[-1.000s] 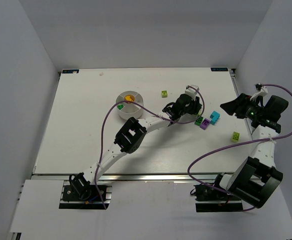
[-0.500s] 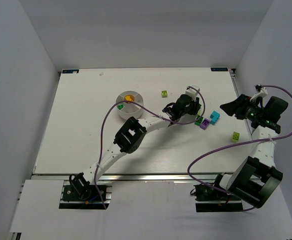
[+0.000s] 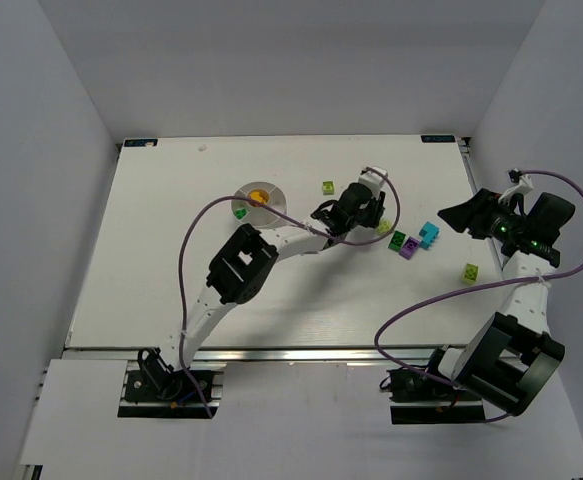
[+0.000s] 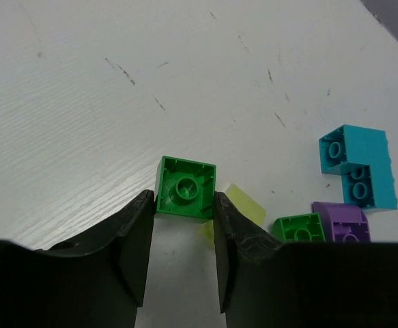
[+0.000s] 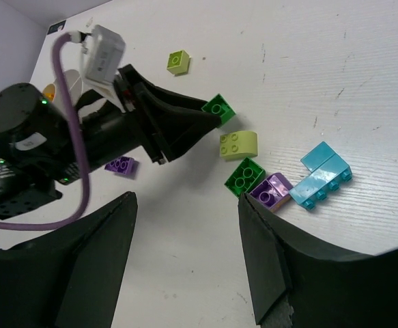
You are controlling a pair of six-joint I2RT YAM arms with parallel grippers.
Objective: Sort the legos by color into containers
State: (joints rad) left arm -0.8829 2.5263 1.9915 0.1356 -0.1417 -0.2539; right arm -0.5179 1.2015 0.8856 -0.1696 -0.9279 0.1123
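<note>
left end effector has lifted the dark green lego

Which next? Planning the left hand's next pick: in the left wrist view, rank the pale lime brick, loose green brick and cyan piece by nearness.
1. The pale lime brick, right beside the left hand and held green brick.
2. The loose green brick, further right.
3. The cyan piece, farthest right.

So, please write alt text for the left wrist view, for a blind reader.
Two black fingers grip a dark green brick, its hollow underside facing the camera, over a white table. To the right lie a lime brick, partly hidden by one finger, a second green brick, a purple brick and a cyan piece.
</note>
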